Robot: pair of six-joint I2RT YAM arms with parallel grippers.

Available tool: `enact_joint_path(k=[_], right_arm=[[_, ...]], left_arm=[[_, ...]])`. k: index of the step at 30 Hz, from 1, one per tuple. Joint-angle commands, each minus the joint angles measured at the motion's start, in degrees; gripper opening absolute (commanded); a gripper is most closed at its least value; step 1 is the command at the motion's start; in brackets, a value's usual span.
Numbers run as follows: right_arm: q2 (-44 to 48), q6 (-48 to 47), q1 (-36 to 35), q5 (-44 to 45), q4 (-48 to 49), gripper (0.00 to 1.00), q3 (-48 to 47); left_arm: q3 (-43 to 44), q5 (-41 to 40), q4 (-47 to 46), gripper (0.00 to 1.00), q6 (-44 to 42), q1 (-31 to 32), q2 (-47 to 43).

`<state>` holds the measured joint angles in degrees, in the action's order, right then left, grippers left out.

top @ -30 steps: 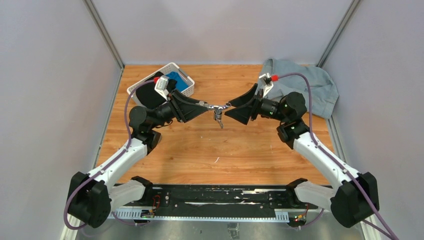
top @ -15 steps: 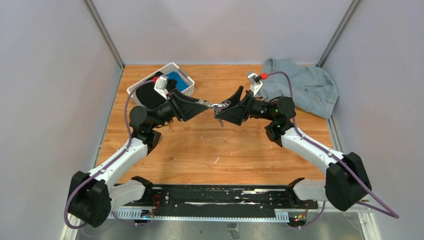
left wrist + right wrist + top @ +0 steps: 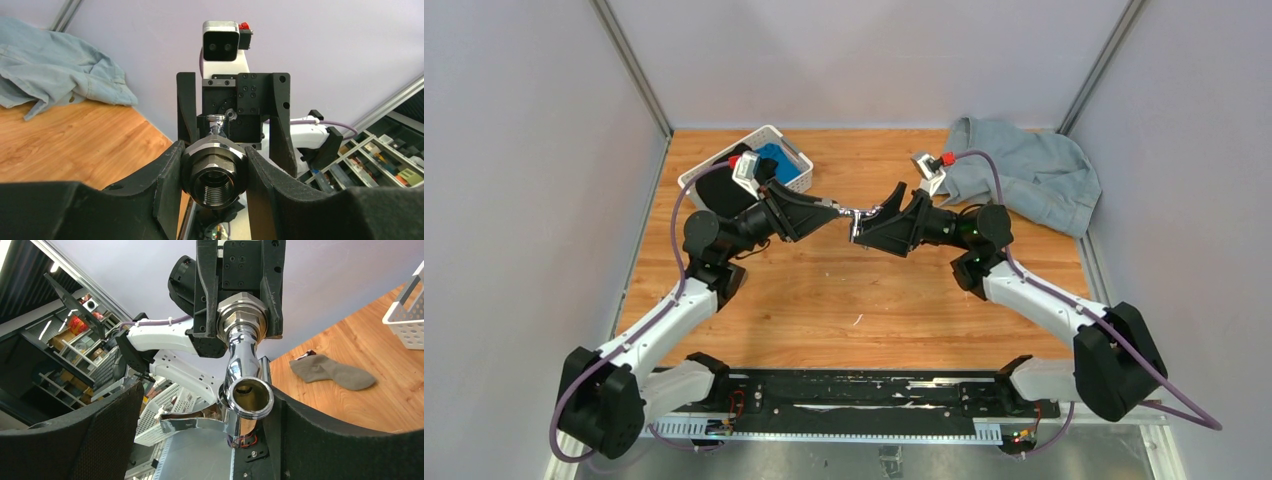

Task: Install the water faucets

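The water faucet hangs in mid-air over the table's middle. My left gripper is shut on the grey threaded nut, which sits squarely between both pads with its bore facing the left wrist camera. From the nut the shiny tap curves out toward my right gripper, its flat handle sticking sideways. The right jaws stand wide open around the tap, whose spout rests close against one finger; whether they touch I cannot tell.
A white basket holding blue and black items stands at the back left. A crumpled denim garment lies at the back right. A grey sock lies on the wood near the basket.
My right arm has shifted a little left, bringing its jaws around the tap, and they have opened wider. The left gripper has kept still with the nut.
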<state>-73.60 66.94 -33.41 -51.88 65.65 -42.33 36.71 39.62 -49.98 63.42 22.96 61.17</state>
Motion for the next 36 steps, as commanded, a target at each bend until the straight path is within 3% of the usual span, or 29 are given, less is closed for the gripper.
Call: enact_joint_path(k=[1,9,17,24,32,36], right_arm=[[4.07,2.34,-2.96,-3.25,0.73,0.84,-0.58],[8.16,-8.09,-5.13,4.44,-15.18,0.85,0.72],[6.16,-1.14,-5.46,4.77,-8.23,0.83,0.58],[7.1,-2.84,-7.2,7.96,-13.39,0.86,1.55],[4.61,3.49,-9.05,10.83,-2.76,0.86,4.06],[6.36,2.88,-9.3,10.78,-4.92,0.87,3.21]], left_arm=[[-0.48,-6.4,4.02,0.0,-4.93,-0.55,-0.92],[-2.21,-7.62,0.55,0.0,-2.8,-0.55,-0.68],[-2.07,-8.54,7.48,0.0,-6.56,-0.55,-2.19],[-2.89,-11.52,8.44,0.0,-6.44,-0.55,-3.06],[-3.15,-14.74,12.43,0.0,-7.83,-0.55,-4.58],[-3.61,-15.65,14.0,0.0,-8.56,-0.55,-5.5]])
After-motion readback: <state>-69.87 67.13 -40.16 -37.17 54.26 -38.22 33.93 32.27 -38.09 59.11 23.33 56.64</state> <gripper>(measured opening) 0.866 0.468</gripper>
